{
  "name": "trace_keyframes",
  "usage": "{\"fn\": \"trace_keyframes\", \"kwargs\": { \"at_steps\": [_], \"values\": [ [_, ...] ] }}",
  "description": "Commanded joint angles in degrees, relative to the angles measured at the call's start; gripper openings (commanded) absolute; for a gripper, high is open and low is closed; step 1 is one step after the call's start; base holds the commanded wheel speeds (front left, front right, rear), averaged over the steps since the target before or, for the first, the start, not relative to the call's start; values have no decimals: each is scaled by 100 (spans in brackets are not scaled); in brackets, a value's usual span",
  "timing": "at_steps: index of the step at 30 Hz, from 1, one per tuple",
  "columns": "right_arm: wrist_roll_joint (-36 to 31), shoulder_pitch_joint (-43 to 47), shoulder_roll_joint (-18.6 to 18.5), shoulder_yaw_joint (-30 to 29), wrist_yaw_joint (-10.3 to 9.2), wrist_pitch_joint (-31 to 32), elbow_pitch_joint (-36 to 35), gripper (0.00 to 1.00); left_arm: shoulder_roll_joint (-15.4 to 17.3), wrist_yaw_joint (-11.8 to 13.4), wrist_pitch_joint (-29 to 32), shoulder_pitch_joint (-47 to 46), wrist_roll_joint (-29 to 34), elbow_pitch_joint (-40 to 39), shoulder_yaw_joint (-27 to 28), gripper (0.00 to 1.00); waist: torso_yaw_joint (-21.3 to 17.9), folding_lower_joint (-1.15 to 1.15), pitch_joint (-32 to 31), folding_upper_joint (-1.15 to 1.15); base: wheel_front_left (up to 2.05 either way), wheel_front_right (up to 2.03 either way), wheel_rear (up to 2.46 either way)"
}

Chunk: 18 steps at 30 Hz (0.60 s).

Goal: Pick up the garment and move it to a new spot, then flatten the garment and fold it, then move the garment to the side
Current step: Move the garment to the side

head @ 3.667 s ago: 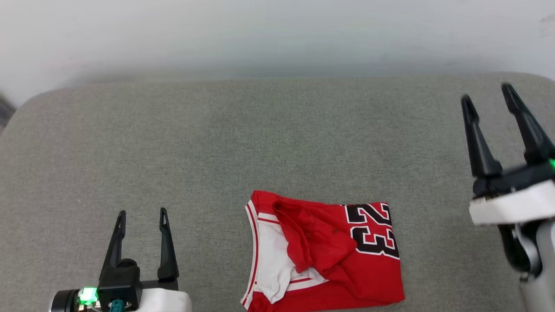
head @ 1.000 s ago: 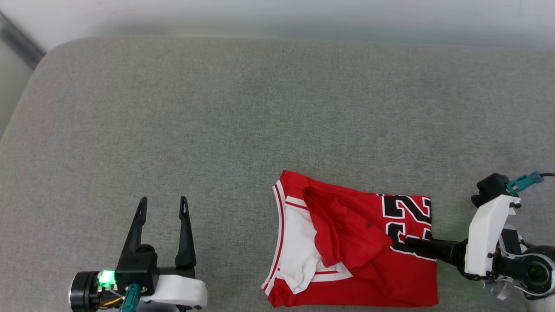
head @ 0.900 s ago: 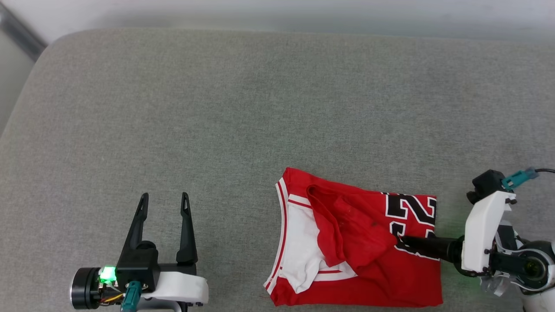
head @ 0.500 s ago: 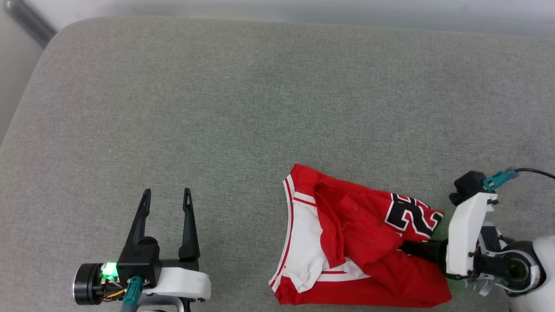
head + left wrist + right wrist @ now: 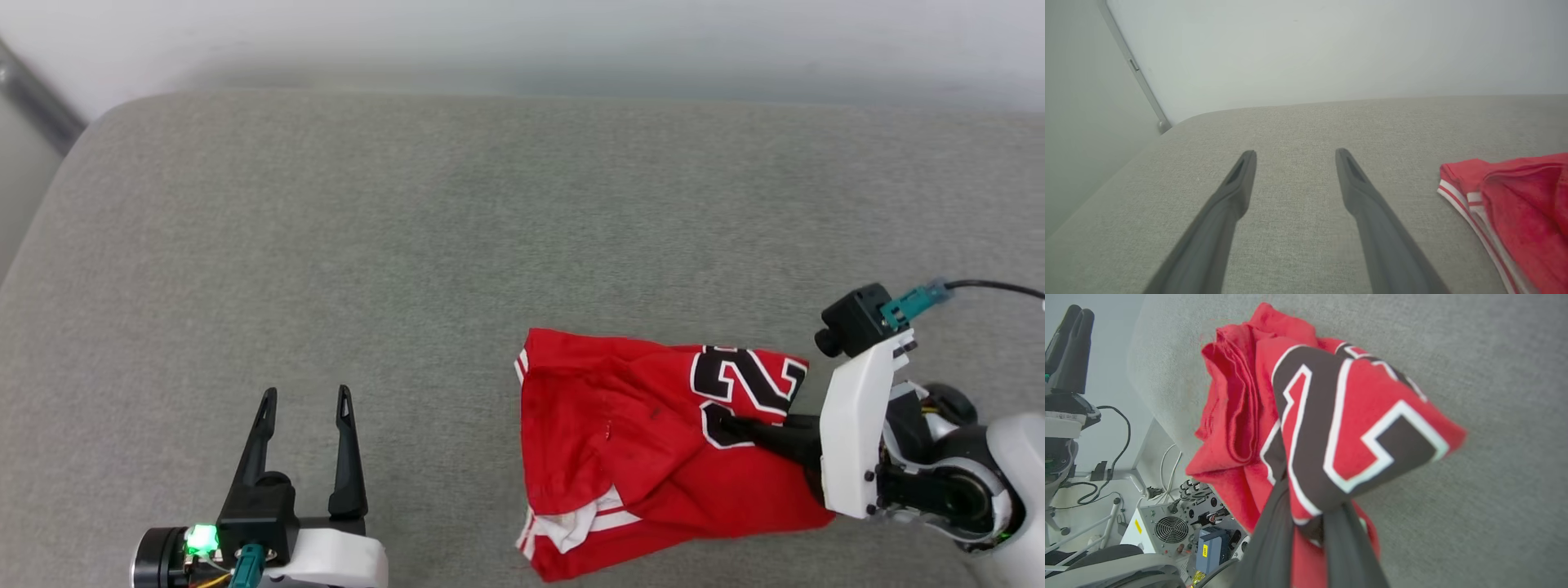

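The garment [image 5: 645, 441] is a red jersey with black, white-outlined numbers, bunched near the front right of the grey padded surface [image 5: 457, 245]. My right gripper [image 5: 722, 426] reaches in from the right and is shut on the garment's numbered part, which is lifted and draped over the fingers [image 5: 1278, 522]. In the right wrist view the garment [image 5: 1339, 428] hangs in folds above the surface. My left gripper [image 5: 304, 396] rests open at the front left, well apart from the garment [image 5: 1519, 212], with nothing between its fingers [image 5: 1359, 192].
A pale wall [image 5: 522, 41] runs behind the padded surface. A dark strip [image 5: 37, 106] marks the back left corner. In the right wrist view, electronics boxes and cables [image 5: 1180, 522] sit below the surface's front edge.
The right gripper has closed on the garment's numbered part and pulled it up and to the left, so the cloth has bunched and covered most of the white lining. The head camera has shifted.
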Motion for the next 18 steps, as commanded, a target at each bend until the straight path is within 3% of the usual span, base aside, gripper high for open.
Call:
{"fn": "trace_keyframes", "kwargs": {
  "at_steps": [1, 11, 18],
  "values": [
    [-32, -123, -99, 52, -2, -49, -103, 0, 0, -2, -12, 59, -8, -9, 33, 100, -174, 0, -123, 0, 0, 0, 0],
    [-297, -721, -1177, 316, -2, -7, -913, 0, -9, 11, -13, 114, -19, -191, 160, 100, -1171, 0, 22, 0, 0, 0, 0],
    [-901, -1203, -2005, 181, -2, -331, -572, 0, 58, -57, -12, -152, 70, -313, 183, 100, -1645, 0, 554, 0, 0, 0, 0]
  ]
}}
